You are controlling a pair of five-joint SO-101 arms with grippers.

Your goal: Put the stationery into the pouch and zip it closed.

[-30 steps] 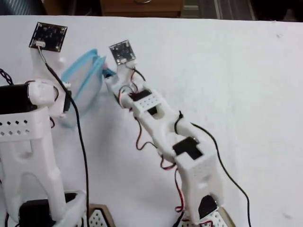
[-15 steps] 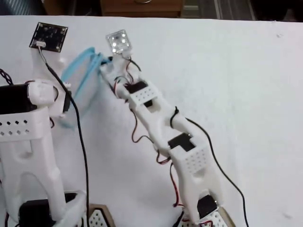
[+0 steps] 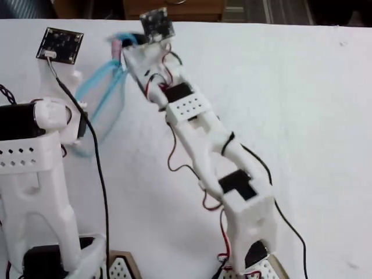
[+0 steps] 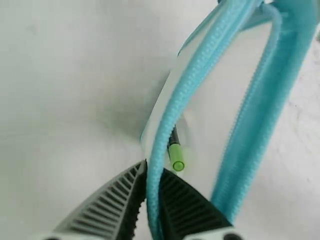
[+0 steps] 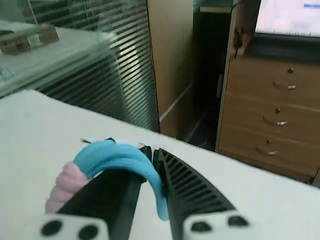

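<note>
The pouch (image 3: pixel 104 99) is translucent white with a light blue zipper and lies at the table's far left, stretched between the two arms. My left gripper (image 4: pixel 152 187) is shut on the pouch's blue zipper edge (image 4: pixel 167 130) at its near end. Inside the pouch a green-tipped pen (image 4: pixel 176 159) shows. My right gripper (image 5: pixel 152 155) is shut on the blue zipper pull strap (image 5: pixel 125 157), which carries a pink fluffy charm (image 5: pixel 62 192). In the high view the right gripper (image 3: pixel 131 43) holds that strap at the pouch's far end.
The white table (image 3: pixel 279 104) stretches bare to the right of the arms. Beyond its far edge stand a wooden drawer cabinet (image 5: pixel 272 120) and window blinds (image 5: pixel 90 65). The left arm's body (image 3: pixel 35 174) stands at the near left.
The right arm has moved toward the table's far edge with the zipper pull in its gripper, drawing the strap out beyond the pouch's far end. The left arm has kept still.
</note>
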